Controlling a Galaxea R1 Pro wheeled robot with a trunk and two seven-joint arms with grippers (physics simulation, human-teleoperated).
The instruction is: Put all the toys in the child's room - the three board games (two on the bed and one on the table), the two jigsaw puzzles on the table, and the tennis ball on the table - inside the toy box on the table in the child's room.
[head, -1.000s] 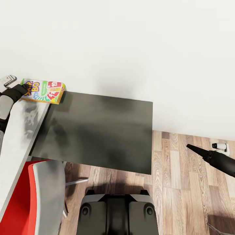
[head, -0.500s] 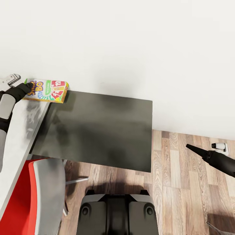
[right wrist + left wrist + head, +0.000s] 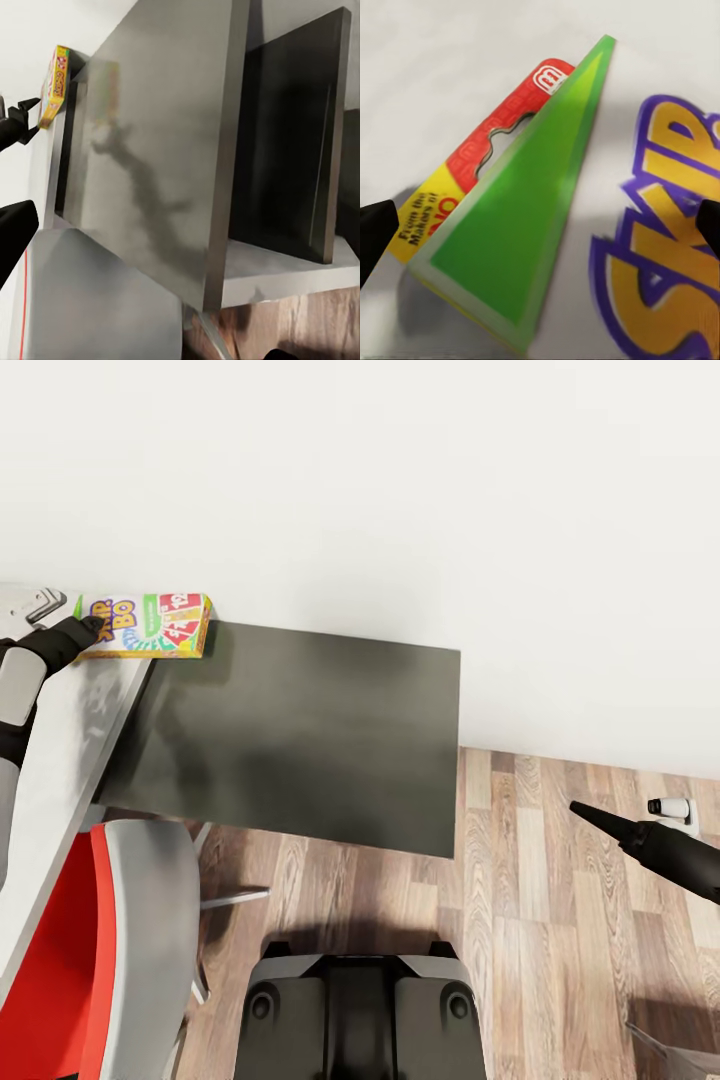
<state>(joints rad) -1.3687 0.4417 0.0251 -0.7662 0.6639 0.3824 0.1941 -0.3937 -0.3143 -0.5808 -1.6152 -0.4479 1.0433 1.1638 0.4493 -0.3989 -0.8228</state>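
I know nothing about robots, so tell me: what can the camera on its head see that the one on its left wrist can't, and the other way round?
The head view gives the setting: the grey table with its dark side panel, a red chair, the wood floor and the white wall.

The left wrist view gives print detail: a green triangle, a red hang tab and yellow, purple-edged letters.

Both show the Skip-Bo board game lying flat and the left gripper at its corner.
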